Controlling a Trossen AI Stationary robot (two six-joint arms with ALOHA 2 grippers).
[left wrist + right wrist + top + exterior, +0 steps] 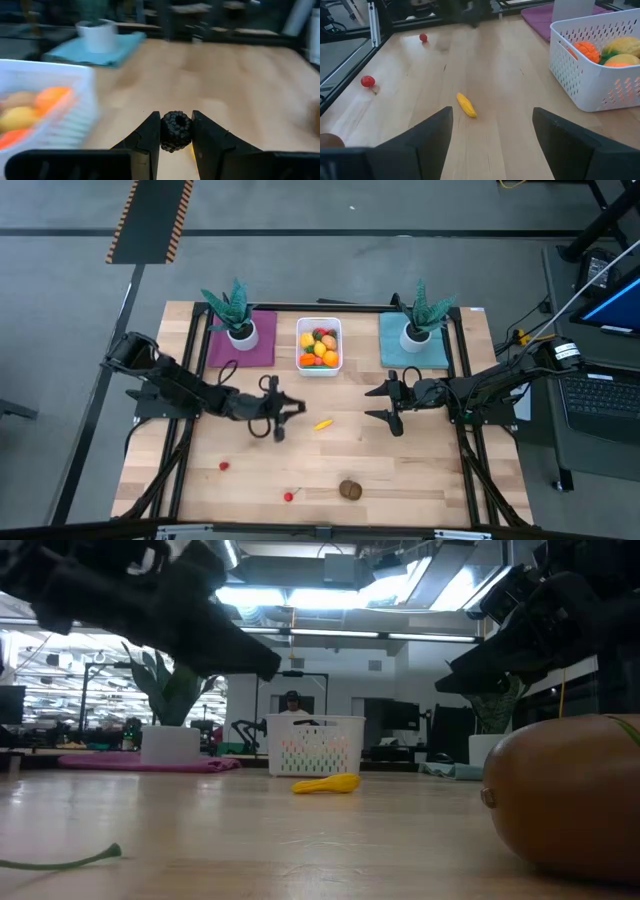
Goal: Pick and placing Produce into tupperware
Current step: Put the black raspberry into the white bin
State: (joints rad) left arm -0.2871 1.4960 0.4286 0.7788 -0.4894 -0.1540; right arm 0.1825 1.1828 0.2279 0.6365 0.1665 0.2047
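Observation:
The white tupperware (319, 345) stands at the far middle of the table with several pieces of produce in it. A dark, knobbly berry (175, 131) sits between the fingers of my left gripper (283, 413), left of the table's middle. My right gripper (378, 402) stands open right of the middle, with nothing between its fingers. Between the two grippers a yellow banana (323, 423) lies on the wood. Near the front edge lie a brown kiwi (350, 489) and two small red fruits (224, 466) (289, 496). My left gripper pinches the dark berry by its two opposite sides (163, 131) between its two fingers. The fingers come nearly level from the table's left, tipped slightly down. The berry is lifted clear of the table.
Two teal spiky plants in white pots stand on a purple mat (262, 350) and a teal mat (430, 352) on either side of the tub. A green stem (60, 861) lies near the front. Bare wood lies between the grippers and the tub.

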